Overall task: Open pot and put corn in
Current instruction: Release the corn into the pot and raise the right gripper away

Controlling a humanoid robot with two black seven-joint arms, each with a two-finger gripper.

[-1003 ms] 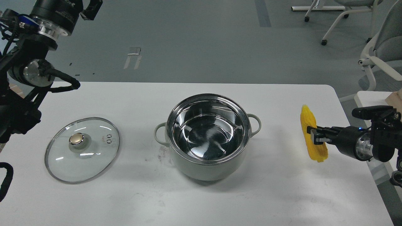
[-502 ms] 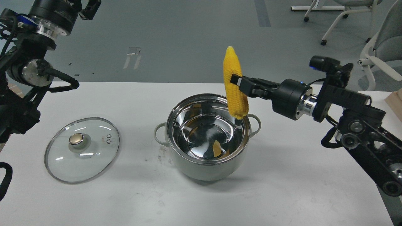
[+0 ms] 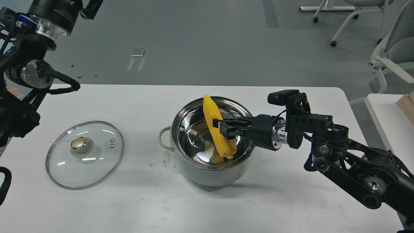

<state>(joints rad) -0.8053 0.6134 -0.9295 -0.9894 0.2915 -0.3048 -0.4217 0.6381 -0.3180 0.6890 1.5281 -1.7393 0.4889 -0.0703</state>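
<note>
Lowered since the earlier frame, the corn [image 3: 217,129] now sits tilted inside the pot [image 3: 212,170], gripped mid-cob by the right hand [image 3: 226,128]. Lid [image 3: 84,154] rests on the surface [image 3: 291,194], well left of that hand. Left hand [image 3: 90,7]: open and empty.

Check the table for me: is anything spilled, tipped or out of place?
Nothing stands out. The round grey-green pot stands upright, its glass lid with the gold knob flat on the white table to its left. The right gripper holds the yellow corn cob tilted inside the pot.
</note>
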